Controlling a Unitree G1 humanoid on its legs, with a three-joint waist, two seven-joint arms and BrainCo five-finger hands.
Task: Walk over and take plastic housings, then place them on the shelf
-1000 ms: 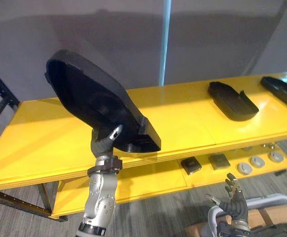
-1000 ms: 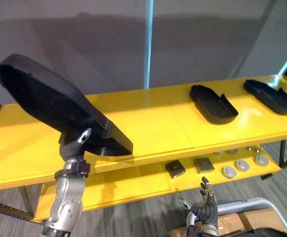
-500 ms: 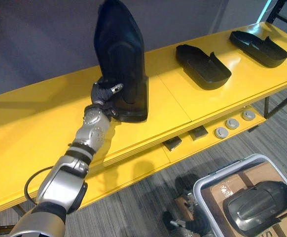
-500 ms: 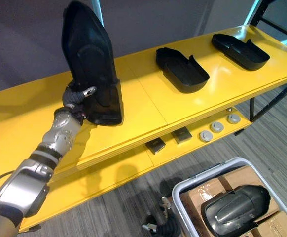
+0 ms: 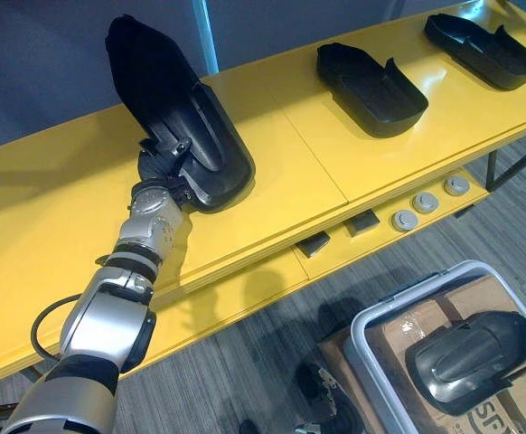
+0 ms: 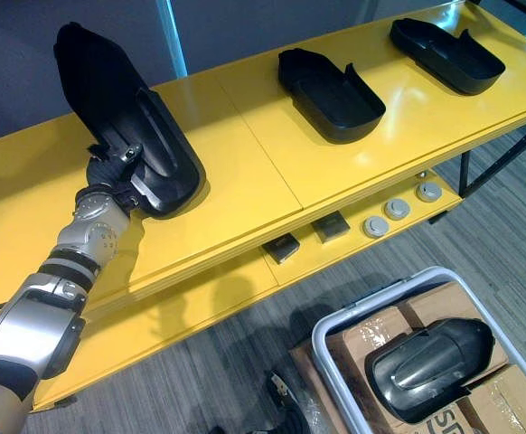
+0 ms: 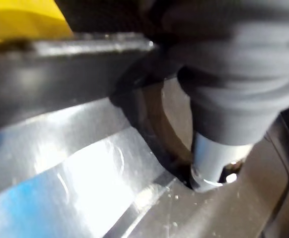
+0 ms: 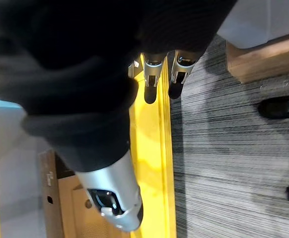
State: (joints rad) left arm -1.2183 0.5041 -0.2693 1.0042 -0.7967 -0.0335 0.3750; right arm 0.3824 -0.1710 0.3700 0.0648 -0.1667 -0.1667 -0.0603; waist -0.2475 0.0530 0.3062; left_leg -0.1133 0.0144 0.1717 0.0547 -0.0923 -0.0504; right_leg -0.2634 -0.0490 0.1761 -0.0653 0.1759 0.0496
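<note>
Left hand clamped on a tilted black plastic housing — lower end on the yellow shelf, apparently to pivot it flat.

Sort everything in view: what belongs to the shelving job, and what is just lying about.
Job: tilted housing in the left hand; yellow shelf; two housings lying on its top; another housing in the grey bin.

Lying about: two dark square parts and three round discs on the lower shelf; cardboard boxes in the bin.
</note>
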